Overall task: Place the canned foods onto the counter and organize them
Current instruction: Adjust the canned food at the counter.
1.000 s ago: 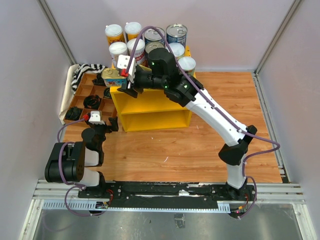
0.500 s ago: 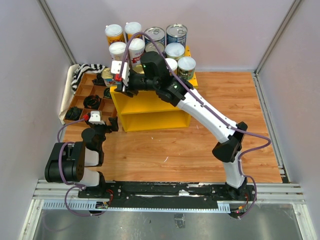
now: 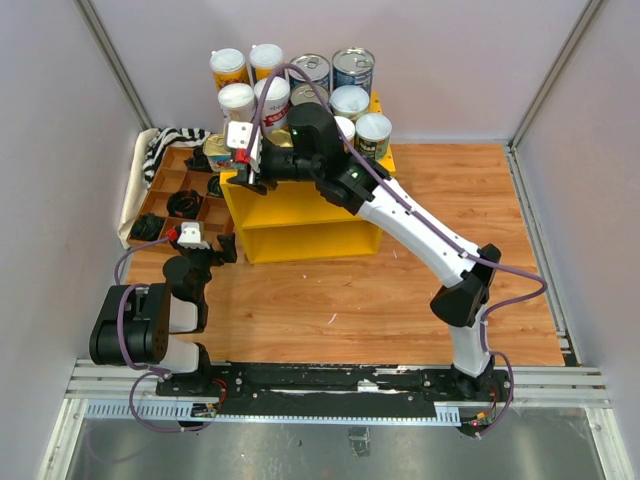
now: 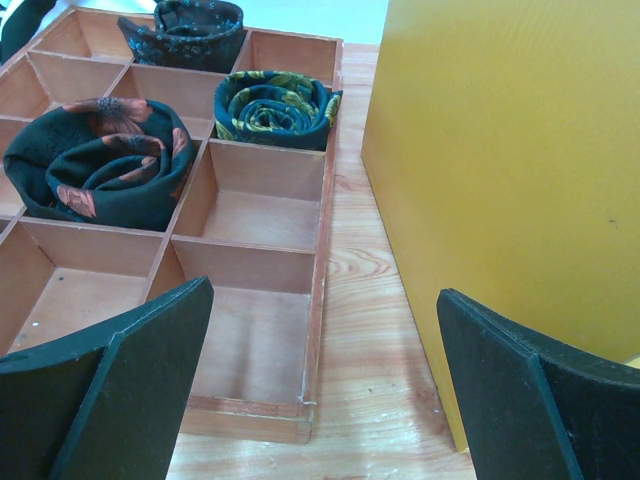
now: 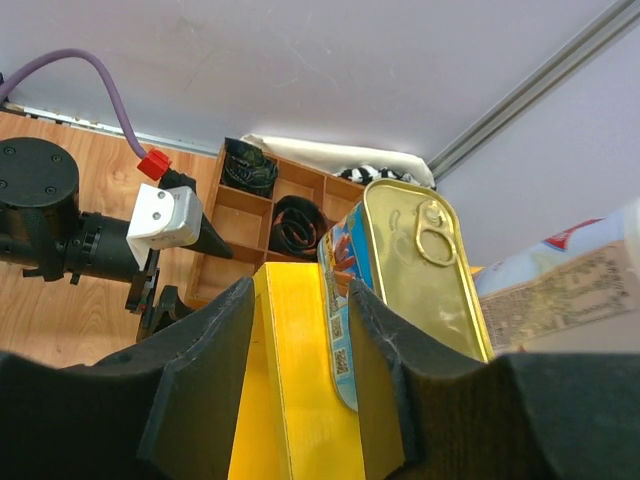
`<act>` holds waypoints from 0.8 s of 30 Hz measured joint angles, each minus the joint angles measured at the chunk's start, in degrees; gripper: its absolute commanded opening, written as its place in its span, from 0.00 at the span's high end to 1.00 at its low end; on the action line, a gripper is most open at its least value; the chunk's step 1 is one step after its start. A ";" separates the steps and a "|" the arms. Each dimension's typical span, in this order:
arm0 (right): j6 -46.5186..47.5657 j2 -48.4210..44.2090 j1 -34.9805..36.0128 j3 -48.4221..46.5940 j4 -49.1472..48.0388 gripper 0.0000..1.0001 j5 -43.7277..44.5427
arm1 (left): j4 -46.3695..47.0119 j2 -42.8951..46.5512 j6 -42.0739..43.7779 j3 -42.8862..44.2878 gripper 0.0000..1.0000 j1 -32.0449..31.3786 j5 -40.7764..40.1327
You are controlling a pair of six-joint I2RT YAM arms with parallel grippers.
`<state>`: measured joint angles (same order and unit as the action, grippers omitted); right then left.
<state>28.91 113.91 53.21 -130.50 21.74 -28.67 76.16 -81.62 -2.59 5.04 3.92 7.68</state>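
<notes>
Right fingers [image 5: 200,390] moved left, narrowed, part-open beside gold-topped tin [image 5: 415,270].

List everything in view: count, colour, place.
counter: one, yellow, centre back.
tall cans: four, white lids, counter top, back left.
silver-topped cans: two clear, counter top, back.
short cans: three, white lids, counter top, right.
flat tin: one, gold top, counter's top left edge.
tray: one, brown wood, left of counter.
rolled cloths: several, dark patterned, in tray compartments.
striped cloth: one, black and white, behind tray.
left gripper: one, black, open, between tray and counter.
right gripper: one, black, at the flat tin.
</notes>
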 measured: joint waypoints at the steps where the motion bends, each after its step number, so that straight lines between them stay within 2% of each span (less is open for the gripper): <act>1: -0.09 -0.70 0.00 0.74 -0.63 0.56 -0.28 | 0.00 0.00 0.00 0.00 0.01 0.00 0.00; 9: 0.37 -3.37 -0.50 1.62 -5.18 0.61 -0.28 | 0.00 0.00 0.00 0.00 0.00 0.00 0.00; 24: 1.16 1.20 -2.89 -1.84 -4.00 0.67 0.15 | 0.00 0.00 0.00 0.00 0.00 0.00 0.00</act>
<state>30.06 115.11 50.33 -132.33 17.74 -28.51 76.16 -81.62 -2.59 5.04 3.92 7.68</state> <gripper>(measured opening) 0.340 0.996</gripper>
